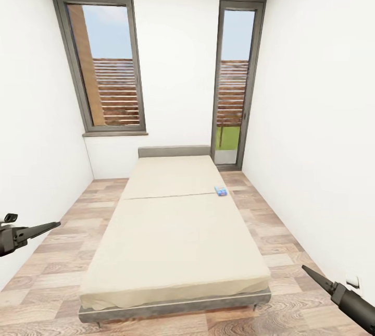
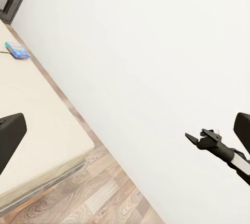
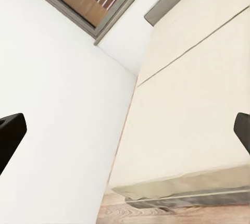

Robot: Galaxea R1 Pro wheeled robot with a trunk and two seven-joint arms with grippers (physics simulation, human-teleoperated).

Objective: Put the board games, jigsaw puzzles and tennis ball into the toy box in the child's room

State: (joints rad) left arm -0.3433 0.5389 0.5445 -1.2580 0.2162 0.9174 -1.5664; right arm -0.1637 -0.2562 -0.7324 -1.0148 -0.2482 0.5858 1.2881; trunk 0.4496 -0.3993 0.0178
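- Left gripper point(image 1: 44, 228) is showing at the lower left edge of the head view, right gripper point(image 1: 315, 277) at the lower right corner. Each is reading as one dark tapered point there. In each wrist view the two finger pads are sitting at opposite edges of the frame with nothing between them, so I am judging both pincers spread apart and empty.
- Bed point(image 1: 172, 242) is filling the centre of the head view, foot end nearest the robot, bare cream mattress, grey headboard point(image 1: 174, 151) against the far wall.
- One board game point(image 1: 221, 190) is lying flat on the mattress, centre-right of the frame, right at the bed's right-hand edge near the seam line. It is also appearing at the upper left of the left wrist view point(image 2: 17, 51).
- Handling judgement: small flat blue box, probably light and stiff cardboard, possibly slick. Taking hold across its short sides from the overhanging bed edge is looking the easiest grip. Soft mattress may give under downward pressure.
- Hard to make out: box print is too small to read. Second bed game is not appearing in these frames.
- Farthest: window point(image 1: 107, 62) at upper left, glazed door point(image 1: 235, 83) at upper right.
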